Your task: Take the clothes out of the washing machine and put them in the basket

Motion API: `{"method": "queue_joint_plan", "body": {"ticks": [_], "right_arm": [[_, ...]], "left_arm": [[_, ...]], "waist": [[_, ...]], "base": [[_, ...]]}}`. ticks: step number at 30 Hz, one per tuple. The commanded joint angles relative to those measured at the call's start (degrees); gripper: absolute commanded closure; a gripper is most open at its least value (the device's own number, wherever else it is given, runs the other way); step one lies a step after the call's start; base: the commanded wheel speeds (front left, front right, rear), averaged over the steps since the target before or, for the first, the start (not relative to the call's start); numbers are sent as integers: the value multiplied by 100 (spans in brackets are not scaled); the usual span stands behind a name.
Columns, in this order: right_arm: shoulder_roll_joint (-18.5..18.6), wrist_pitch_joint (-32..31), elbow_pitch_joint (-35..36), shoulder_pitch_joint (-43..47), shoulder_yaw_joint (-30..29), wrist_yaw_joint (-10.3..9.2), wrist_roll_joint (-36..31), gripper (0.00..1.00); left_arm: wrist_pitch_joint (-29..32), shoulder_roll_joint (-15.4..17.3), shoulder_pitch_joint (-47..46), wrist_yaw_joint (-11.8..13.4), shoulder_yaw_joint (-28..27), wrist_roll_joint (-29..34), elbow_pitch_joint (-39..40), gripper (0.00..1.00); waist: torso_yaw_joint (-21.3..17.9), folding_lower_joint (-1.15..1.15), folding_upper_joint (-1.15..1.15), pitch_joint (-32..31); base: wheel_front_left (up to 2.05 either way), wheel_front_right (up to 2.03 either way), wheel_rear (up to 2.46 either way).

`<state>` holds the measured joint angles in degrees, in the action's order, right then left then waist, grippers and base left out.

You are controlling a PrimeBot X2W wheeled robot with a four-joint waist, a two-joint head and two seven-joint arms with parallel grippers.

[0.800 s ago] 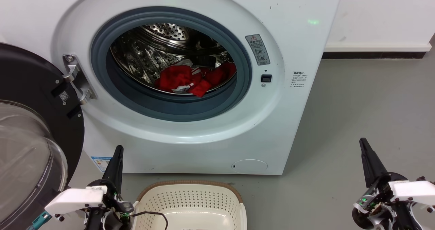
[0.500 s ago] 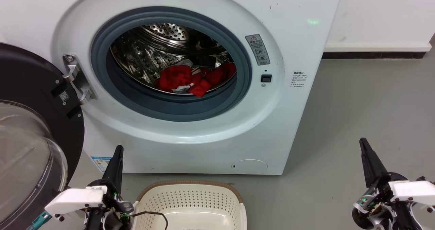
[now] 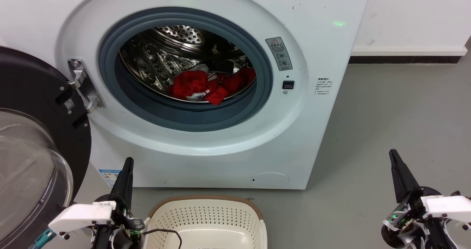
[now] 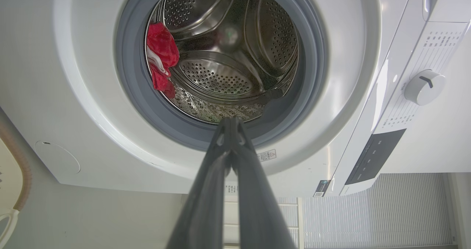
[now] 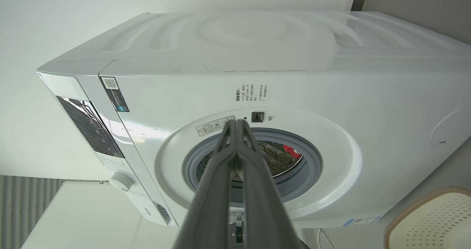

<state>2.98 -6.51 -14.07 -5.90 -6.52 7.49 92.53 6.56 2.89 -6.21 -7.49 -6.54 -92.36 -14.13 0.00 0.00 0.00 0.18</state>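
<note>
**Current Load State**

We observe the white front-loading washing machine (image 3: 312,39) with its round black-framed door (image 3: 33,91) swung open to the left. The red clothes (image 3: 195,84), trimmed in white, lie bunched at the bottom of the perforated steel drum (image 3: 158,57). The cream basket (image 3: 206,198) stands upright just before the machine.

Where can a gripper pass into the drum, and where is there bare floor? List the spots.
Drum: open above the clothes, ringed by the grey seal; crowded at the bottom. Floor: bare between washer and right gripper. Tight at the left, between door, left gripper and basket.
</note>
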Motion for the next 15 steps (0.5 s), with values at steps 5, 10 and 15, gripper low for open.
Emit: {"method": "queue_joint_plan", "body": {"ticks": [5,10,15], "right_arm": [[-18,-3,-7,-75,5,0,-30,100],[-18,-3,-7,-75,5,0,-30,100],[-1,5,-30,24,3,0,-2,0]], "left_arm": [[9,-7,3,-12,-12,-9,24,100],[9,-7,3,-12,-12,-9,24,100],[-6,-3,14,1,10,4,-40,0]], "waist": [[0,0,0,0],[0,0,0,0],[0,0,0,0]], "base": [[0,0,0],[0,0,0],[0,0,0]]}}
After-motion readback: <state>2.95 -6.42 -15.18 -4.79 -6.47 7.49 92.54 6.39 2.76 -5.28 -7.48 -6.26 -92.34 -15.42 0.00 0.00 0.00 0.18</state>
